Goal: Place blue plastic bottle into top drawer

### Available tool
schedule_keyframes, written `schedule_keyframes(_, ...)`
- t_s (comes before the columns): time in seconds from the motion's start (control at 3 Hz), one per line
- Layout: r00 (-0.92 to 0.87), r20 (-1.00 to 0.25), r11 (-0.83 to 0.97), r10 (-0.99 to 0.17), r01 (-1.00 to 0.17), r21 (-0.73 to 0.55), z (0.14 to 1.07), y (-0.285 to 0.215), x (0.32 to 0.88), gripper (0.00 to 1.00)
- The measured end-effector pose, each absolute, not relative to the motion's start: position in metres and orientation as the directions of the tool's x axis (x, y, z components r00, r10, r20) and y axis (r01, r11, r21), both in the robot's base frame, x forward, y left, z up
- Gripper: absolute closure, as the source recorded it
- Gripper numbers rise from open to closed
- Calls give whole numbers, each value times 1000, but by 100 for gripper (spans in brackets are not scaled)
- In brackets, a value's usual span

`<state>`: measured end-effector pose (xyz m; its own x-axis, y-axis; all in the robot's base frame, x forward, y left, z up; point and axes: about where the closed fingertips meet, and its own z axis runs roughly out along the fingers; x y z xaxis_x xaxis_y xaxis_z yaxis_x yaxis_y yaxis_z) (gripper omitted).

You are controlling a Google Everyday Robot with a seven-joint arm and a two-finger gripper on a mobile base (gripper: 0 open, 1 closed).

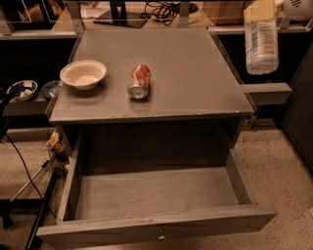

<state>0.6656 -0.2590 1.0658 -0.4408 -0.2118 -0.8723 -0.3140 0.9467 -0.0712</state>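
Note:
The blue plastic bottle [261, 46], clear-whitish with blue print on its label, hangs upright in the air at the top right, beyond the right edge of the cabinet top. My gripper [260, 10] is at the top right edge of the camera view, shut on the bottle's upper end with pale yellowish fingers [256, 10]. The top drawer [195, 220] is pulled wide open below the cabinet top. Its inside is bare, and a small metal knob [160, 237] sits on its front panel. The bottle is right of and well above the drawer.
A red soda can [139, 81] lies on its side on the grey cabinet top [195, 73], with a white bowl [83, 73] to its left. A shelf with small bowls [23, 89] is at the left. A stand and cables [34, 195] are at the lower left, and a dark cabinet [298, 127] is at the right.

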Motion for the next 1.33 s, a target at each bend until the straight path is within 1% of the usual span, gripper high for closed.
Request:
schedule_keyframes(0.33,-432,-879,956,-202,-281,-81,1070,-261,657,100)
schedule_keyframes(0.67,-416,-897,973,-153,-222,-63,1078,-265,636,100)
schedule_keyframes(1.0,-404,-907,980,-120,-193,-44,1082,-266,625,100)
schedule_keyframes(1.33,-413,-909,987,-58,-163,11,1084,-271,590,100)
